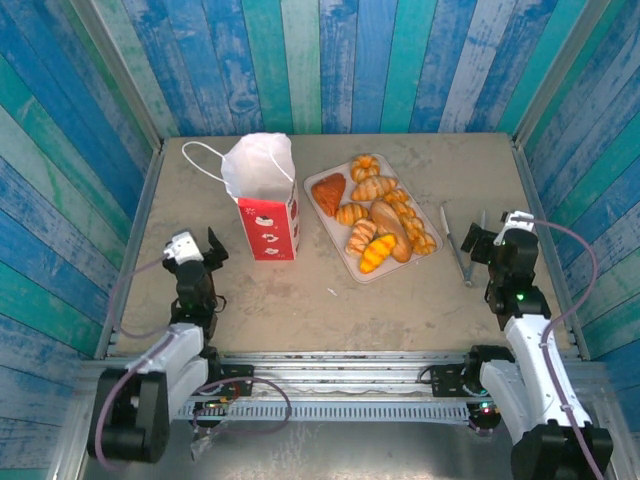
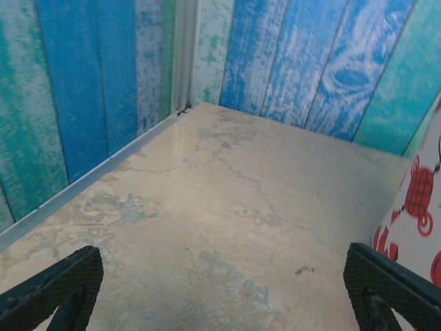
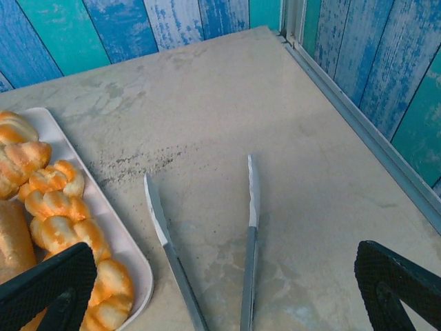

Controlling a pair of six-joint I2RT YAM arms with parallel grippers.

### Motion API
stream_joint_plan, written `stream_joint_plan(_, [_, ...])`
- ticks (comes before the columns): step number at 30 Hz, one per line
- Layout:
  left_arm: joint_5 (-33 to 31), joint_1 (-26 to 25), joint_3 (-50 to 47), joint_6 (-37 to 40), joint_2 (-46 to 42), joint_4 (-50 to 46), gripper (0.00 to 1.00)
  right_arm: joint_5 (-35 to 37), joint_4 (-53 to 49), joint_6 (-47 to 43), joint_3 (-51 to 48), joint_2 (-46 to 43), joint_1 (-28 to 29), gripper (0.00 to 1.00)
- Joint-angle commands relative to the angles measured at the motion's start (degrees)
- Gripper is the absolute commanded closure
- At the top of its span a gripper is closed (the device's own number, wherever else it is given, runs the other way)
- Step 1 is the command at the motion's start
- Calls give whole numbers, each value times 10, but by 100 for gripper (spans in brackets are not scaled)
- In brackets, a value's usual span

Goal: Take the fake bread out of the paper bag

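The paper bag (image 1: 265, 205) stands upright left of the table's middle, white on top with a red lower band. Its open top shows the white inside. Its red-patterned side (image 2: 420, 207) shows at the right edge of the left wrist view. Several pieces of fake bread (image 1: 375, 215) lie on a pale-pink tray (image 1: 338, 238); twisted rolls (image 3: 62, 207) show in the right wrist view. My left gripper (image 1: 200, 255) (image 2: 220, 296) is open over bare table, near and left of the bag. My right gripper (image 1: 497, 238) (image 3: 224, 293) is open and empty, right of the tray.
Grey metal tongs (image 1: 458, 245) (image 3: 248, 227) lie on the table between the tray and my right gripper, their tips pointing away. Blue and teal plank walls (image 1: 330, 60) close in the table on three sides. A white cord handle (image 1: 200, 160) sticks out to the left of the bag's top.
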Motion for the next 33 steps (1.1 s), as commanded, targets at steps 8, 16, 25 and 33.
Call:
stream_joint_plan(8, [92, 2, 37, 79, 242, 266, 6, 8, 164, -12, -24, 87, -3, 0])
stream_joint_plan(16, [84, 8, 115, 67, 306, 178, 6, -6, 295, -12, -73, 143, -3, 0])
stream_joint_plan(25, [66, 10, 112, 58, 304, 180, 6, 21, 402, -40, -71, 284, 48, 0])
stream_joint_plan(33, [67, 10, 112, 58, 303, 180, 6, 29, 463, -110, -42, 355, 79, 0])
